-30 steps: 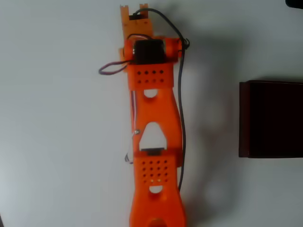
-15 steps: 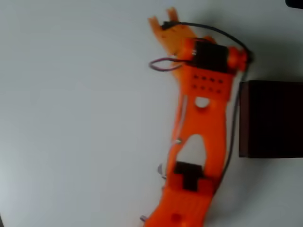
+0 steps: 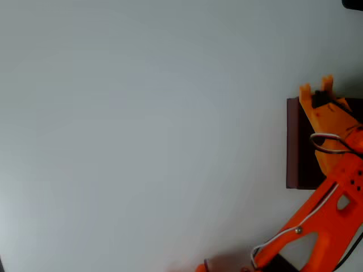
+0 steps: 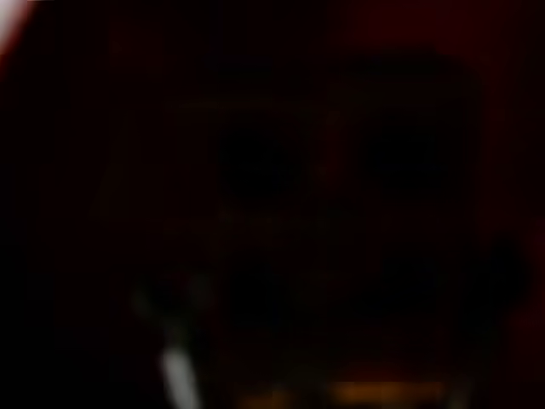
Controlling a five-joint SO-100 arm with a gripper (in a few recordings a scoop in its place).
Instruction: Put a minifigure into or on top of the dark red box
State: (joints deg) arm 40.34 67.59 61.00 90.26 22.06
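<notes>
1. Since half a second ago, my orange arm (image 3: pixel 326 215) has swung from the bare table beside the dark red box (image 3: pixel 292 144) to a spot over it; a second ago I was lying well away from that box.
2. Seen from overhead, my gripper (image 3: pixel 317 88) is reaching over the box's upper left corner, with both orange fingertips (image 3: pixel 305 90) poking just past the box's top wall.
3. My two tips are showing a small gap between them, but whether they are clamping something I cannot tell; something dark is sitting between them, too blurred to name.
4. I am not making out the minifigure anywhere, so I cannot say where it is relative to the box.
5. My arm is crossing the box's inside on a slant, coming up from below the box's lower edge, and a white wire (image 3: pixel 300 224) is running along it.
6. My wrist view is looking into near blackness with a dark red tinge, a sliver of pale table (image 4: pixel 10 17) at the top left corner, and a small pale streak (image 4: pixel 179 375) near the bottom.
7. The white table (image 3: pixel 142 130) is stretching away to the left of the box.
</notes>
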